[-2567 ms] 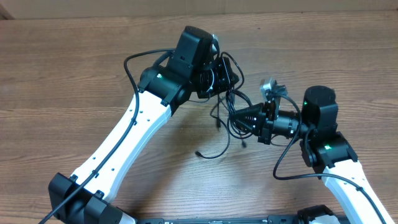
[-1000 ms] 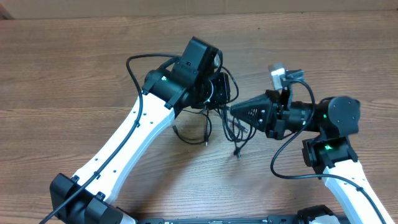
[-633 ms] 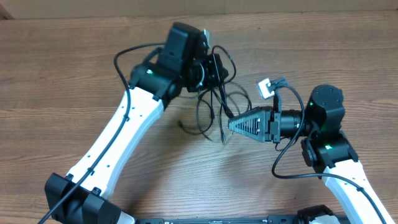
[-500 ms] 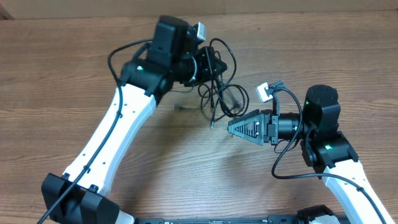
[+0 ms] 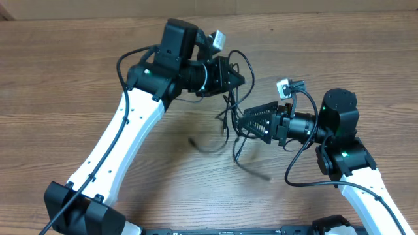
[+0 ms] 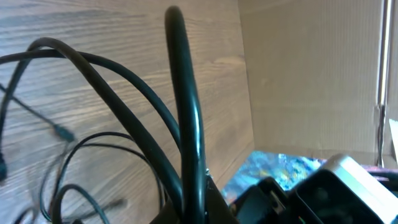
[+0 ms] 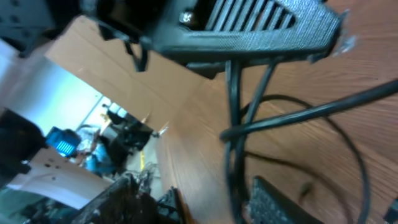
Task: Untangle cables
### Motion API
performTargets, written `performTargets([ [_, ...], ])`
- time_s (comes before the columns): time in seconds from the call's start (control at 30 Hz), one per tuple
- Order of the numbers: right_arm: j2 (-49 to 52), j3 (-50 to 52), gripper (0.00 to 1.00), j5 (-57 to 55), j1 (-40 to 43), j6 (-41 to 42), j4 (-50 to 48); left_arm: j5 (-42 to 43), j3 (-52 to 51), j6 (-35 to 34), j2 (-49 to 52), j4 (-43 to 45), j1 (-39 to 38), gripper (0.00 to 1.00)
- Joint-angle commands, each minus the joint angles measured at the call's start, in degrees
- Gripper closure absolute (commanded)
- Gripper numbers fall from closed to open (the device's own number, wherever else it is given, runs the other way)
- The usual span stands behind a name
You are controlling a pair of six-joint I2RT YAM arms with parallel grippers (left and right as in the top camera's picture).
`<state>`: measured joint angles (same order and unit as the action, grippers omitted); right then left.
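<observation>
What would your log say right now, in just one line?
left gripper: shut on cables | right gripper: among cables, grip unclear | cables: tangled, ends hanging loose

This looks like a robotics lab or workshop. A white left arm (image 5: 121, 140) and right arm (image 5: 369, 196) are mounted at a wood-grain table (image 5: 59, 72), which has a cardboard panel (image 6: 311, 74) along its far edge. The right wrist view shows a blurred room beyond, with cluttered equipment (image 7: 121, 134) and a blue object (image 7: 62, 142).
</observation>
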<state>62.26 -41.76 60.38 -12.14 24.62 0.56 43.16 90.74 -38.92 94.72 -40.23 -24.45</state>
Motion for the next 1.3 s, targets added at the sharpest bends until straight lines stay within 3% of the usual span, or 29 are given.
performTargets([
  [0.0,-0.5,-0.7,0.53,-2.4,-0.1,-6.1,1.6,2.1,0.6,0.4,-1.1,0.7,-0.6,0.96],
  [0.07,-0.5,-0.7,0.62,-3.6,-0.1,-7.2,3.2,2.1,0.6,-1.6,-1.1,1.6,-0.6,0.96],
  [0.27,-0.3,-0.7,0.72,-5.5,-0.2,-7.4,6.1,2.0,0.6,-3.6,-1.1,3.2,-0.8,0.96],
  [0.73,-0.3,-0.7,0.74,-6.4,-3.6,-8.4,6.0,0.3,0.6,-9.6,-1.1,3.5,-2.0,0.96],
  [0.87,-0.3,-0.7,0.82,-7.8,-4.4,-8.4,6.1,-0.1,0.6,-9.6,-1.1,3.5,-2.3,0.96],
  [1.27,-0.4,-0.7,0.94,-7.8,-4.4,-8.1,6.0,-4.7,0.6,-9.0,-1.1,2.5,-2.1,0.96],
])
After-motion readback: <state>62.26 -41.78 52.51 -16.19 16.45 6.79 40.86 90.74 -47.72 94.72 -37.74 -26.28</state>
